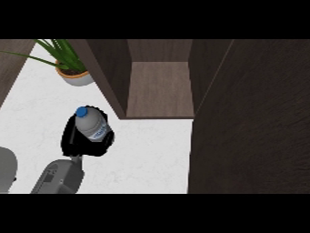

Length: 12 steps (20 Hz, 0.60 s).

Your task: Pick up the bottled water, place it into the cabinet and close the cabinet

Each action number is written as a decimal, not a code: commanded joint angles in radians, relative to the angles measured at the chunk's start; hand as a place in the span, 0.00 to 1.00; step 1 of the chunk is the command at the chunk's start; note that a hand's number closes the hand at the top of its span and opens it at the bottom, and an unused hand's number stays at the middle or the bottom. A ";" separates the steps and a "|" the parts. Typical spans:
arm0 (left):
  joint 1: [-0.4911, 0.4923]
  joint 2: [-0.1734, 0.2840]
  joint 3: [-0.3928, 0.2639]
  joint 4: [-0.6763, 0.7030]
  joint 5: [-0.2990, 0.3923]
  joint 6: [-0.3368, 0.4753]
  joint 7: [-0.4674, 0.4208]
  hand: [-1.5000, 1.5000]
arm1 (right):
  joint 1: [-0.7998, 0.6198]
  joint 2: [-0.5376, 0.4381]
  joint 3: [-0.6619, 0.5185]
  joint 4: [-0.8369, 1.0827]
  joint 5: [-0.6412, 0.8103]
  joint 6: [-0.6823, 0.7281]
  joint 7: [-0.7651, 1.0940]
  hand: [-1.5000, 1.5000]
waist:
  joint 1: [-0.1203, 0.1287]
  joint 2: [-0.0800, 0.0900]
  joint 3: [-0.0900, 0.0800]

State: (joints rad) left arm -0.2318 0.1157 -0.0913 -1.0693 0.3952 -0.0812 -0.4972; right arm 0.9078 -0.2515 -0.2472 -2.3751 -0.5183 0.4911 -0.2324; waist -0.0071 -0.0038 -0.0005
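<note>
Black left hand (83,139) curled round bottled water (94,124), held above white counter (150,154), just left of open cabinet (158,88). Cabinet door (261,123) at right. Potted plant (71,68) behind.

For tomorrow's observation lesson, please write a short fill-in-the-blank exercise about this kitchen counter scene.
1. The clear plastic water bottle has a ____ cap.
2. The black left hand is curled round the ____.
3. The dark wooden cabinet stands with its door ____.
4. The green plant in a white pot is on the cabinet's ____ side.

Missing words: blue; bottle; open; left
</note>
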 commanded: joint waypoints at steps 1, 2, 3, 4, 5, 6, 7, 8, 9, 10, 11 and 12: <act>-0.037 -0.072 -0.054 -0.085 -0.056 0.134 0.072 1.00 | 0.082 0.038 0.028 -0.206 -0.055 -0.009 0.056 0.00 | -0.009 -0.002 0.000; -0.053 -0.065 -0.046 -0.140 -0.034 0.153 0.149 1.00 | 0.049 0.013 -0.006 -0.192 -0.094 -0.039 0.075 0.00 | 0.001 -0.001 0.000; -0.059 -0.097 -0.074 -0.114 -0.077 0.189 0.124 1.00 | 0.029 0.017 0.001 -0.188 -0.070 -0.038 0.067 0.00 | -0.002 0.001 0.000; -0.053 -0.063 -0.059 -0.117 -0.069 0.148 0.113 1.00 | 0.003 -0.029 -0.059 -0.190 -0.165 -0.065 0.099 0.00 | 0.003 0.003 -0.001; -0.106 -0.084 -0.053 -0.108 -0.080 0.203 0.151 1.00 | 0.042 -0.020 -0.063 -0.158 -0.149 -0.006 0.062 0.00 | -0.009 0.001 0.000; -0.101 -0.113 -0.144 -0.098 -0.056 0.279 0.092 1.00 | 0.062 -0.006 -0.023 -0.211 -0.115 -0.027 0.080 0.00 | -0.020 0.002 -0.001; -0.114 -0.113 -0.116 -0.114 -0.083 0.270 0.143 1.00 | 0.008 -0.020 -0.024 -0.200 -0.146 -0.060 0.102 0.00 | -0.003 0.004 -0.001; -0.083 -0.114 -0.154 -0.140 -0.060 0.299 0.132 1.00 | 0.076 -0.009 -0.021 -0.243 -0.148 -0.046 0.107 0.00 | -0.012 0.001 -0.001; -0.136 -0.114 -0.187 -0.157 -0.049 0.371 0.175 1.00 | 0.027 -0.028 -0.054 -0.169 -0.163 -0.035 0.075 0.00 | -0.012 0.001 -0.001; -0.161 -0.115 -0.155 -0.092 -0.073 0.344 0.132 1.00 | 0.002 0.004 0.011 -0.183 -0.097 -0.052 0.093 0.00 | -0.010 0.005 -0.001; -0.199 -0.115 -0.151 -0.076 -0.071 0.371 0.165 1.00 | 0.002 -0.012 -0.028 -0.160 -0.133 -0.038 0.080 0.00 | -0.013 0.004 -0.001; -0.221 -0.115 -0.191 -0.034 -0.058 0.418 0.142 1.00 | -0.001 -0.026 -0.033 -0.185 -0.159 -0.060 0.099 0.00 | -0.021 0.007 -0.001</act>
State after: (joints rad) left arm -0.3781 0.0115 -0.2341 -1.1571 0.3339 0.2366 -0.3610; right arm 0.8813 -0.2760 -0.2631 -2.3688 -0.5427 0.4816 -0.2216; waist -0.0190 -0.0004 -0.0013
